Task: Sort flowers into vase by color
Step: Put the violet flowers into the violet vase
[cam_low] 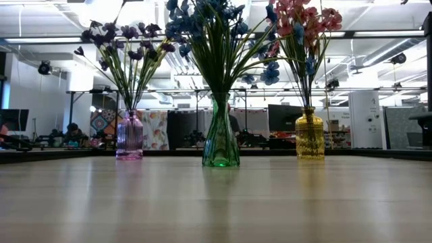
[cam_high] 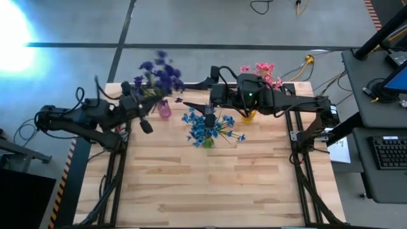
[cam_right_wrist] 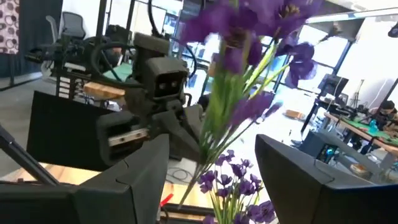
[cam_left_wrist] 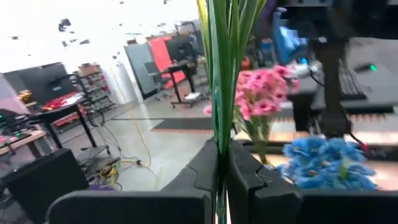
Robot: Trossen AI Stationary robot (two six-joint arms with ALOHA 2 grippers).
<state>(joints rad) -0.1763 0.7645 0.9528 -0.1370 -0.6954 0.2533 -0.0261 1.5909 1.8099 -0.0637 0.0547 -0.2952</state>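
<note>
My left gripper [cam_left_wrist: 222, 168] is shut on the green stems of a purple flower sprig [cam_right_wrist: 249, 68], near the table's far left, beside the pink vase [cam_high: 164, 109]. My right gripper [cam_right_wrist: 211, 186] faces it, open; the sprig stands ahead of its fingers without touching them. In the low view the pink vase [cam_low: 129, 136] holds purple flowers [cam_low: 125, 40]. The green vase [cam_low: 221, 138] holds blue flowers [cam_low: 209, 17], and the yellow vase [cam_low: 310, 137] holds pink flowers [cam_low: 307, 20]. All the other stems stand in the vase necks. My left gripper pinches the sprig's bundle of thin green stems [cam_left_wrist: 219, 134] between its two fingers. The fingers come in level and lie across the stems. The sprig stands nearly upright, lifted clear, with its purple blossoms above the fingers.
The three vases stand in a row along the far part of the wooden table [cam_high: 210, 184]. Both arms [cam_high: 82, 117] [cam_high: 280, 100] reach in above that row. Cables [cam_high: 308, 60] lie beyond the table's far edge, and a desk with a keyboard [cam_high: 388, 152] stands to the right.
</note>
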